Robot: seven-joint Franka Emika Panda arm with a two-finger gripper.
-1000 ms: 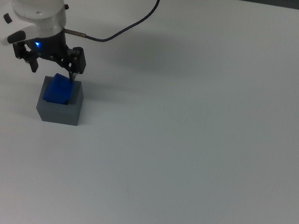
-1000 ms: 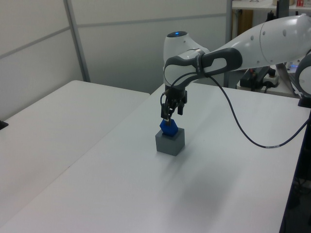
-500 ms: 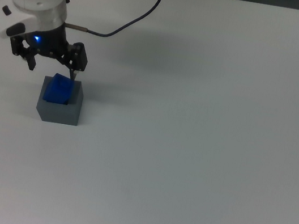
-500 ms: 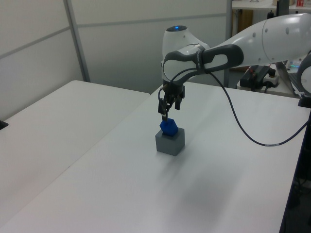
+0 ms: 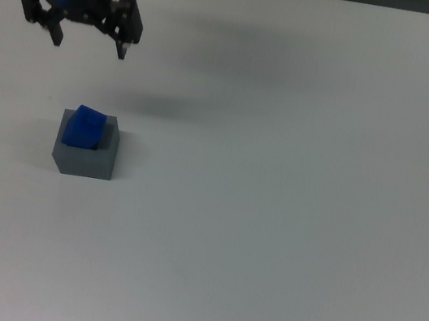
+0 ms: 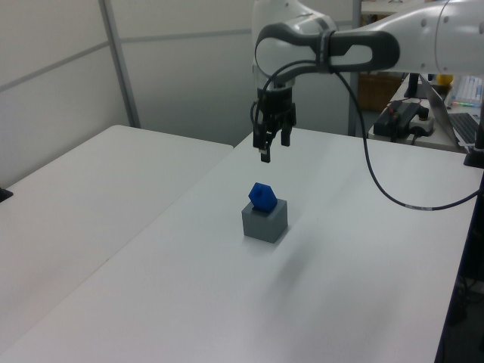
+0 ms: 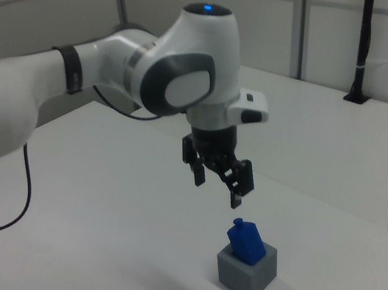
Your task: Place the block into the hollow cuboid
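Above the hollow cuboid (image 5: 84,154) on the white bench (image 5: 289,206), the hand (image 5: 87,42) hangs spread and empty, while the block (image 5: 85,126) sits in the cuboid's recess, flat-looking in the top view but visibly tilted and jutting above the rim in the right view.

Looks like a robotics lab setup

A big white robot arm (image 7: 117,72) is hanging over a plain white bench (image 6: 325,272), and a black cable (image 6: 378,181) is trailing off it. Pale partition wall panels (image 6: 181,68) with metal strips are running behind the bench, a second white bench (image 6: 68,197) is sitting next to it, and off in the left view's far right corner some electronics and cords (image 6: 404,117) are cluttering another desk.
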